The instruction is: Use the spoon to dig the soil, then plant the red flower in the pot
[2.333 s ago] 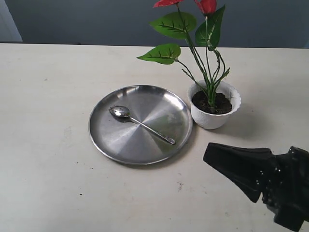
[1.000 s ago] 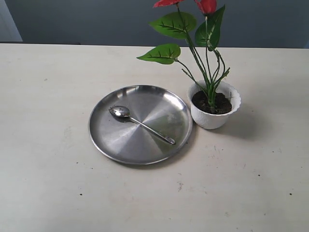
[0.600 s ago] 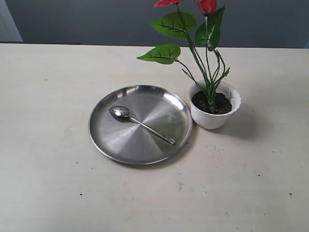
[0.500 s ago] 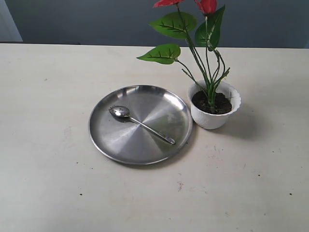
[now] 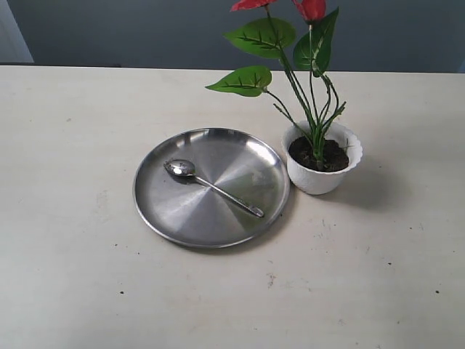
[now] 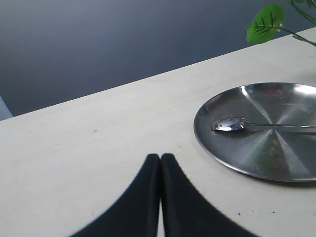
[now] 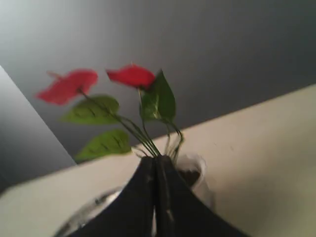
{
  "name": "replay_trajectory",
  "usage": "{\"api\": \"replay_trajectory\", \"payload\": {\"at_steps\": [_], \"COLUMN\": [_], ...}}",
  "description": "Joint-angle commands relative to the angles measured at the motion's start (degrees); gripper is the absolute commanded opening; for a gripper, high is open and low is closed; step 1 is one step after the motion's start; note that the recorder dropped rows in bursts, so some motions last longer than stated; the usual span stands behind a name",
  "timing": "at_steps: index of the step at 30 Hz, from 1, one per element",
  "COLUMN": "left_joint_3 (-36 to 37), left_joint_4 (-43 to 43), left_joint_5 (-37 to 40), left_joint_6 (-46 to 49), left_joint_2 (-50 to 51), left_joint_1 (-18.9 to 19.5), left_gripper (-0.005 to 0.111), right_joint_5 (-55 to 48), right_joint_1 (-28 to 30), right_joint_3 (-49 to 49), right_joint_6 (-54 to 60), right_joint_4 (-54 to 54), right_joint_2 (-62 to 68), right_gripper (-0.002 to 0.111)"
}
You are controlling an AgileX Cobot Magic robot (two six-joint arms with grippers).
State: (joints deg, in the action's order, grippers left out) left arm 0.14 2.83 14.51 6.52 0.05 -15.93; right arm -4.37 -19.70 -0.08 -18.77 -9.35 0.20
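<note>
The red flower (image 5: pixel 312 9) stands upright in the white scalloped pot (image 5: pixel 320 179), its green stems rising out of the dark soil (image 5: pixel 334 154). The spoon (image 5: pixel 211 186) lies on the steel plate (image 5: pixel 182 218) to the left of the pot, bowl toward the far left. Neither gripper shows in the exterior view. My left gripper (image 6: pixel 160 157) is shut and empty above bare table, with the spoon (image 6: pixel 229 124) some way off. My right gripper (image 7: pixel 155 160) is shut and empty, seen in front of the flower (image 7: pixel 131 75) and the pot (image 7: pixel 197 165), in a blurred picture.
The pale table (image 5: pixel 73 145) stretches around the plate and pot, with a dark wall behind its far edge. One green leaf (image 6: pixel 266 22) reaches over the plate's (image 6: pixel 276 158) far side.
The right gripper, seen at the lower right of the exterior view 2.3 s ago, has left that view. Plate, spoon, pot and flower have not moved.
</note>
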Motion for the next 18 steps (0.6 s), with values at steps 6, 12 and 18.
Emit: {"api": "replay_trajectory", "payload": {"at_steps": [6,12,18], "left_joint_3": [-0.14,-0.14,-0.14], "left_joint_4": [-0.54,-0.54,-0.54], "left_joint_5": [-0.75,-0.75,-0.75], "left_joint_6": [-0.07,-0.07,-0.07], "left_joint_2": [-0.05,-0.05,-0.05], "left_joint_1": [-0.29,-0.29,-0.29], "left_gripper": [0.0,0.0,0.0], "right_joint_5": [-3.36,-2.75,-2.75], "right_joint_1": [1.1,5.5,6.44], "right_joint_3": [0.08,0.08,0.08], "right_joint_6": [7.5,6.96,6.96], "right_joint_4": [8.43,8.83,8.61], "right_joint_2": [-0.2,-0.2,-0.2], "right_gripper": [-0.001,-0.001,-0.001]}}
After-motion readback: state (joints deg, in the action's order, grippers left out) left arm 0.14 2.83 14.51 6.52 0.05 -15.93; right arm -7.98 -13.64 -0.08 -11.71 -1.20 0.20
